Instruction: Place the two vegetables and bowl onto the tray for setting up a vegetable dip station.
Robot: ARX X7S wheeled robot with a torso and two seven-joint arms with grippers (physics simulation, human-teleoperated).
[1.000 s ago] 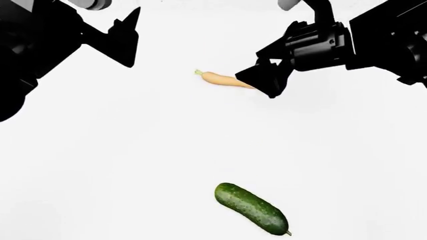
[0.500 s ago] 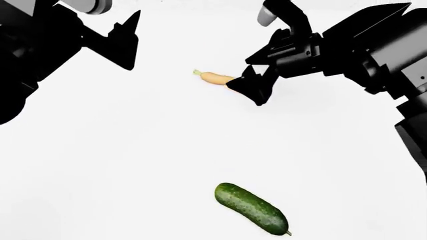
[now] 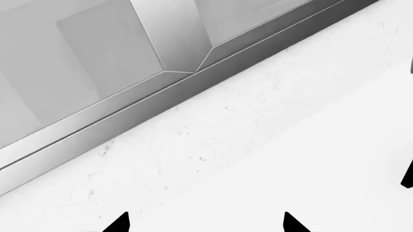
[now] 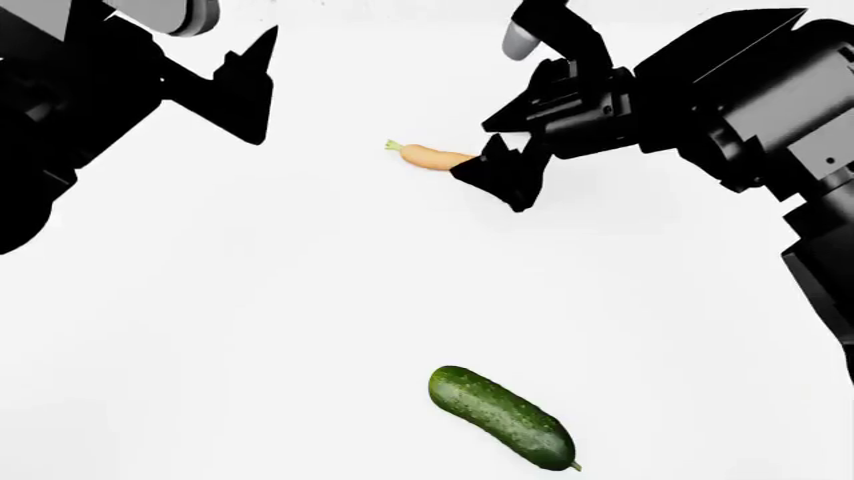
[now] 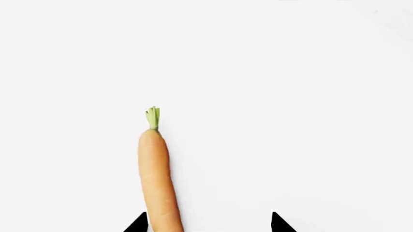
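Note:
The pale-orange carrot (image 4: 427,156) lies on the white counter with its green stub pointing left. Its tapered end is hidden under my right gripper (image 4: 491,186). In the right wrist view the carrot (image 5: 156,179) runs in between the open fingers, close beside one fingertip (image 5: 138,224), and the right gripper (image 5: 208,225) holds nothing. The dark green bumpy cucumber (image 4: 503,416) rests apart at the near edge of the head view. My left gripper (image 4: 262,86) hangs open at the far left, over bare counter (image 3: 205,226). The bowl and the tray are out of view.
A grey metal ledge (image 3: 161,92) with panelled wall behind it borders the counter in the left wrist view. The white counter (image 4: 267,320) stretches between the carrot and the cucumber.
My right gripper has slid left and lower over the carrot, covering more of its tapered end. The left gripper, carrot and cucumber have stayed put.

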